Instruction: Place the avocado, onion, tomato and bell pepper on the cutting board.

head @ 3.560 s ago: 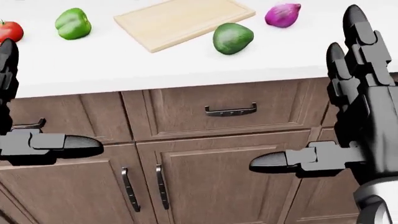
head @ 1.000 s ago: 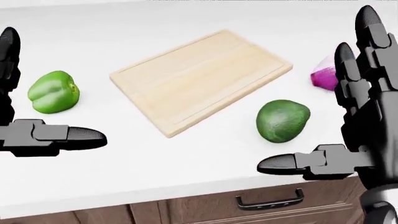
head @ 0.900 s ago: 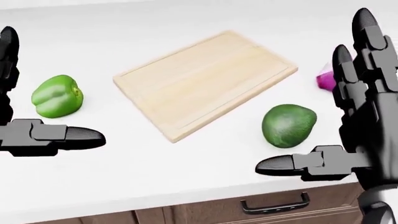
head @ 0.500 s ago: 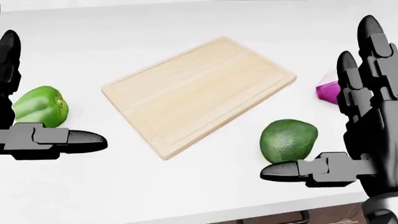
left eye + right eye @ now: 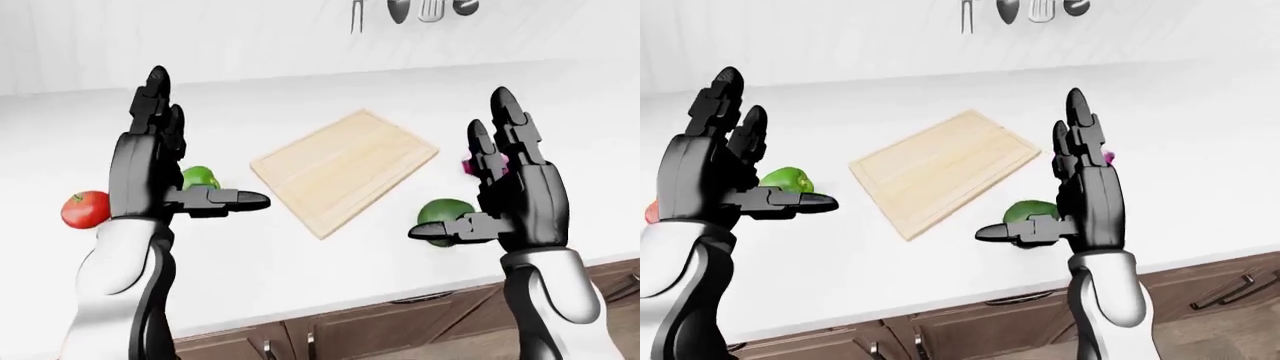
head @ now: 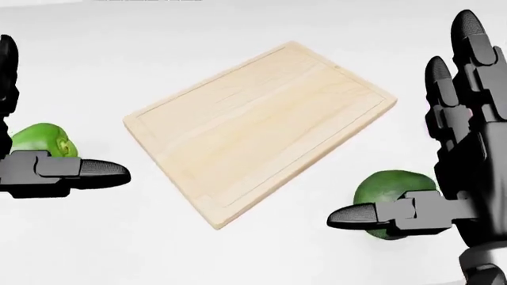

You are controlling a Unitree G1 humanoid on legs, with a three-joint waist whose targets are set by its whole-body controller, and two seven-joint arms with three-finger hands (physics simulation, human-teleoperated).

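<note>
Cam moved closer, avocado (image 6: 388, 190) behind rt robot hand (image 6: 444, 148) thumb, both robot hands spread.

Pale wood cutting board (image 6: 257, 122), green avocado (image 6: 390, 191), green bell pepper (image 6: 40, 139), red tomato (image 5: 84, 209), white counter (image 5: 560, 120).

The purple onion (image 5: 466, 163) shows only as a sliver in the eye views, the rest lying behind the upright black fingers (image 5: 507, 124) of the right hand (image 5: 515, 196). That hand's thumb crosses the dark green avocado (image 6: 390, 189), whose lower part it covers in the head view. The left hand (image 5: 150, 169) hides much of the green bell pepper (image 5: 201, 178). The red tomato (image 5: 648, 212) is almost wholly masked in the right-eye view. Hanging metal utensils (image 5: 417, 10) are cut by the top edge.
</note>
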